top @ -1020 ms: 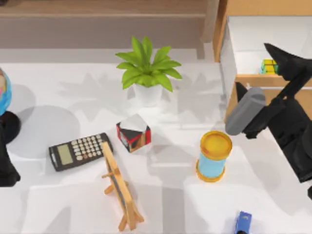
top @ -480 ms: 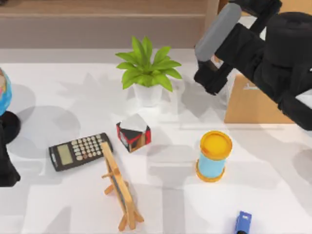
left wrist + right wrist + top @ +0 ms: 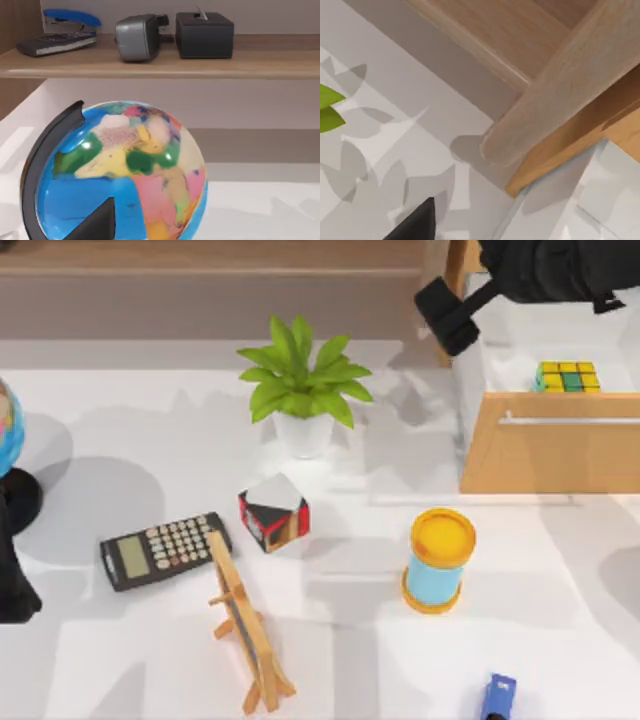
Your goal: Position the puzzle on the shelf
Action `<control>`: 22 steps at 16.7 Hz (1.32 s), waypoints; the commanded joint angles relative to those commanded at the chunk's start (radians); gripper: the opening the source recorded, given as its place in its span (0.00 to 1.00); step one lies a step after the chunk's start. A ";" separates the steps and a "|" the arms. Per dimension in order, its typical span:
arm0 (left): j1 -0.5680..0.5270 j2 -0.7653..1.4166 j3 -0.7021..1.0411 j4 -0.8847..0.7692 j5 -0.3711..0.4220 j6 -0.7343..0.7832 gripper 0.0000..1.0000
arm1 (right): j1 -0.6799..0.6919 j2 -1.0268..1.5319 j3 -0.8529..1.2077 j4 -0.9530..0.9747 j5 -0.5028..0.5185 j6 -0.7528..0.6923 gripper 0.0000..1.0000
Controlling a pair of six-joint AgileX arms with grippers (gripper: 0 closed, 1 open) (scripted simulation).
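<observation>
The puzzle [image 3: 567,377] lay inside the open drawer of the tan cabinet [image 3: 550,455] at the tabletop's right, just behind the drawer front with its silver bar handle [image 3: 570,421], yellow and green squares facing up. Nothing gripped it; it sat loose in the white drawer well, so the task looked unfinished.

The right arm's hand [image 3: 447,316] was up at the far edge of the top view, above the cabinet's left rear corner and well apart from the puzzle. Whether its fingers were open or closed I cannot tell. Its wrist camera looked at the shelf [image 3: 485,37] and its wooden upright [image 3: 555,90], which suggests the arm was raised clear of the drawer, not reaching in.

The left arm [image 3: 15,580] sat parked at the tabletop's left edge, beside the globe [image 3: 117,172]; its fingers could not be judged either.

To my mind, the next move called for a descent into the drawer.
</observation>
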 joint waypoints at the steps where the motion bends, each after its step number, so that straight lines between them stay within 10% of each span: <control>1: 0.000 0.000 0.000 0.000 0.000 0.000 1.00 | -0.020 0.035 0.074 -0.103 -0.003 0.048 1.00; 12: 0.000 0.000 0.000 0.000 0.000 0.000 1.00 | -0.202 0.438 0.745 -0.981 -0.017 0.457 1.00; 22: 0.000 0.000 0.000 0.000 0.000 0.000 1.00 | -0.228 0.564 0.908 -1.137 -0.021 0.542 1.00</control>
